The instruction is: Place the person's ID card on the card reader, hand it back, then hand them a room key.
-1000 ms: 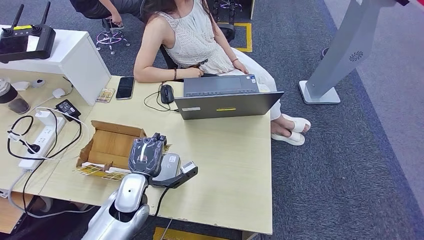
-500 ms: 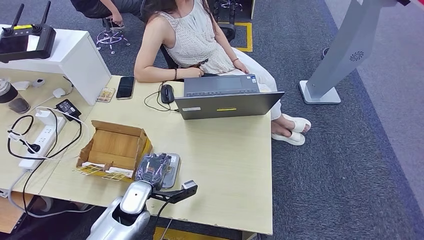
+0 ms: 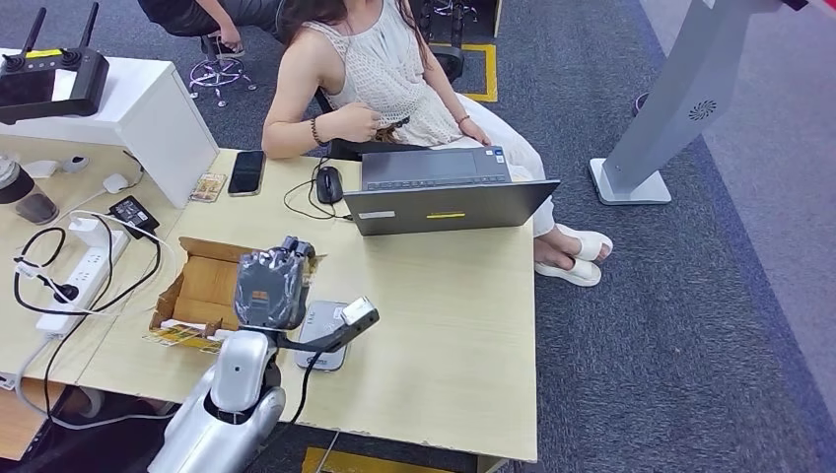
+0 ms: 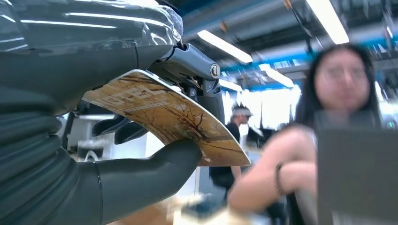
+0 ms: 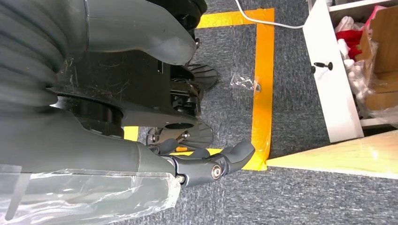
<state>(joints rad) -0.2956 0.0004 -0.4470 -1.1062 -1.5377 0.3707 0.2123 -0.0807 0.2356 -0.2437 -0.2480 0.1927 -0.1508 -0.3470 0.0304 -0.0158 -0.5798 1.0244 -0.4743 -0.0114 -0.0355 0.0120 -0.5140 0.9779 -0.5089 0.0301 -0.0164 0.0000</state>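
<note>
1. Left hand (image 3: 268, 288) was raised above the desk (image 3: 444, 335), over the right side of the cardboard box (image 3: 209, 286). It pinched a patterned brown card (image 4: 169, 115) between thumb (image 4: 155, 166) and fingers, flat face up. My read: that's the room key, lifted to pass across, though it could be the ID; print unreadable.
2. Card reader (image 3: 323, 333) sat on the desk just beside the box, bare on top. So the read step looked done.
3. The person (image 3: 375, 79) sat across the desk behind the laptop (image 3: 444, 197), one hand raised in front of the torso, the other resting on the lap. Not reaching for the card yet.
4. Right hand (image 5: 206, 164) hung low over the carpet beside yellow floor tape (image 5: 263, 70), fingers loosely apart, holding nothing. Idle, since the handover needs one hand.
5. Counts: one card in hand, one reader, one box, one laptop, one phone (image 3: 246, 172), one mouse (image 3: 329, 184). More printed cards (image 3: 192, 338) lay by the box; count unclear.
</note>
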